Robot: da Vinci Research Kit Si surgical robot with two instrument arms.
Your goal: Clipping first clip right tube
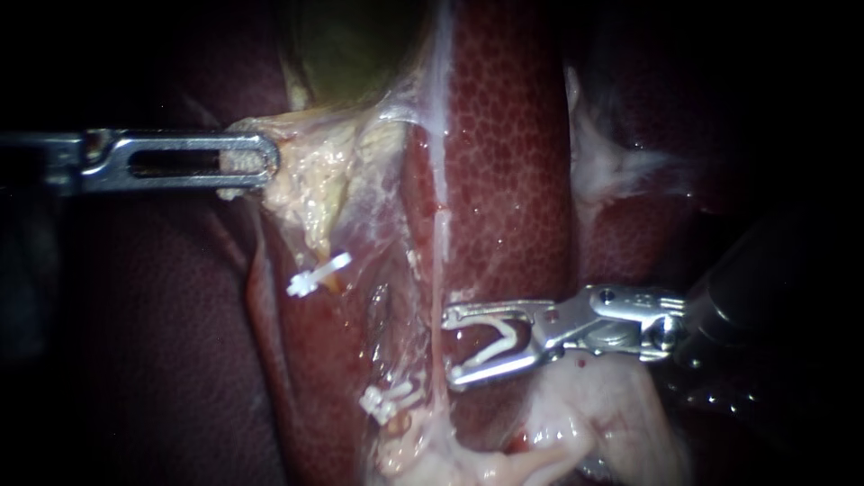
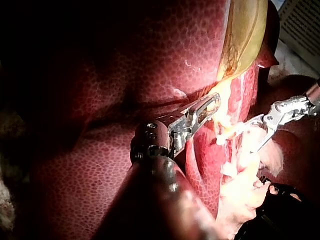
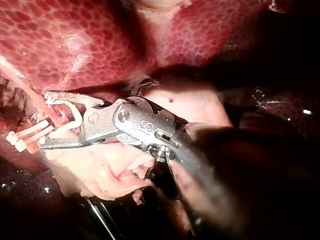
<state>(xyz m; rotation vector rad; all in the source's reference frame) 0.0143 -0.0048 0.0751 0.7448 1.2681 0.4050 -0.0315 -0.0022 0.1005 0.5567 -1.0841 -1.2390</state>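
Right instrument (image 1: 450,347) is holding jaws wide, cradling an open white clip (image 1: 493,344), tips seemingly just reaching the right tube (image 1: 440,261) at their 9 o'clock. It's looking thin, soft, slippery: take it squarely, mid-stretch. Left instrument (image 1: 265,162) is pinching fatty tissue (image 1: 301,193) at 10 o'clock.

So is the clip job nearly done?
Not yet. Done: an upper clip and a lower clip sit closed on tissue further left. In hand: my right instrument carries an open clip between its jaws, tips just at the right tube, while my left instrument grips pale tissue. Left: slide the clip around the tube and squeeze it shut.
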